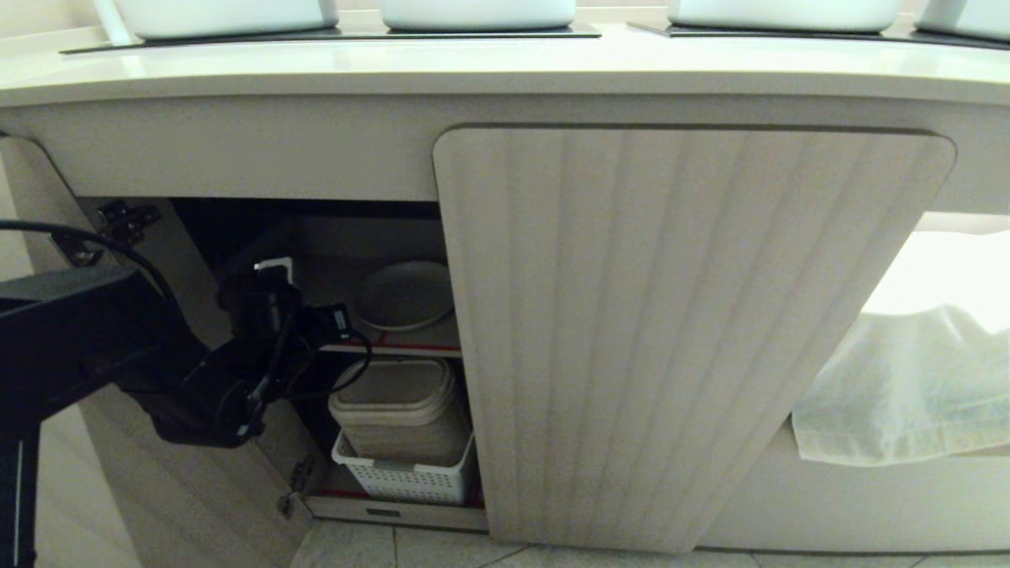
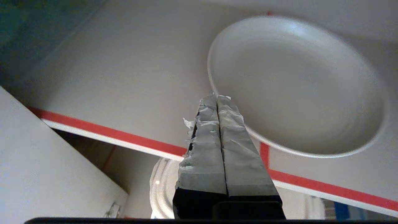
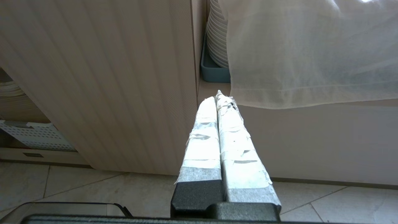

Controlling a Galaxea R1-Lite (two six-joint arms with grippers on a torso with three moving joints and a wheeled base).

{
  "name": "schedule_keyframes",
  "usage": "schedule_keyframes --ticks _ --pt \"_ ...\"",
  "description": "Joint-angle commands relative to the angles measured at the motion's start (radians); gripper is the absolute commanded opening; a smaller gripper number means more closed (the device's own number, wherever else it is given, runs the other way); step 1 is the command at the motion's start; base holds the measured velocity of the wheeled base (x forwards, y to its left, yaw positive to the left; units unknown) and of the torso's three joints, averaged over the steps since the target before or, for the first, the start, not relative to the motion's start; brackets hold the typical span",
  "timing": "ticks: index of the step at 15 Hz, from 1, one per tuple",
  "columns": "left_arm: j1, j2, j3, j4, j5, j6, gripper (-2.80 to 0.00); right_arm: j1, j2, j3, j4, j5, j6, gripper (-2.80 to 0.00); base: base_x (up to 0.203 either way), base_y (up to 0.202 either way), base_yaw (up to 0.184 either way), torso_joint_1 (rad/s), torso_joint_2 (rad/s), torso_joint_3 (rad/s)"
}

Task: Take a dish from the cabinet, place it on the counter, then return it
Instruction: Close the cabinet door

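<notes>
The left end effector [image 2: 217,98] is closed by the rim of the dish [image 2: 295,84], near the shelf's red front edge [image 2: 108,133]. The right end effector [image 3: 219,96] is closed too, holding nothing.

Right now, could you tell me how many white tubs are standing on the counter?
4: two at the left, two at the right; others may sit out of view.

The inside of the cabinet [image 1: 260,229] is dark and shadowy. Bright light glares white behind the cloth [image 1: 907,386]. The dish [image 2: 295,84] looks a little blurry.
</notes>
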Motion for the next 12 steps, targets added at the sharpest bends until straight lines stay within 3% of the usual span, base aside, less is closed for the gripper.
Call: schedule_keyframes --ticks 1,9,12 --pt "-0.002 -0.028 0.043 -0.027 0.001 0.002 -2.80 0.000 0.000 0.000 0.000 0.000 0.000 -2.80 0.000 0.000 0.000 0.000 0.00 0.000" --pt "-0.007 -0.194 0.338 -0.124 0.003 0.007 -2.80 0.000 0.000 0.000 0.000 0.000 0.000 -2.80 0.000 0.000 0.000 0.000 0.00 0.000" --pt "-0.006 -0.298 0.407 -0.124 -0.011 0.047 -2.80 0.000 0.000 0.000 0.000 0.000 0.000 -2.80 0.000 0.000 0.000 0.000 0.00 0.000"
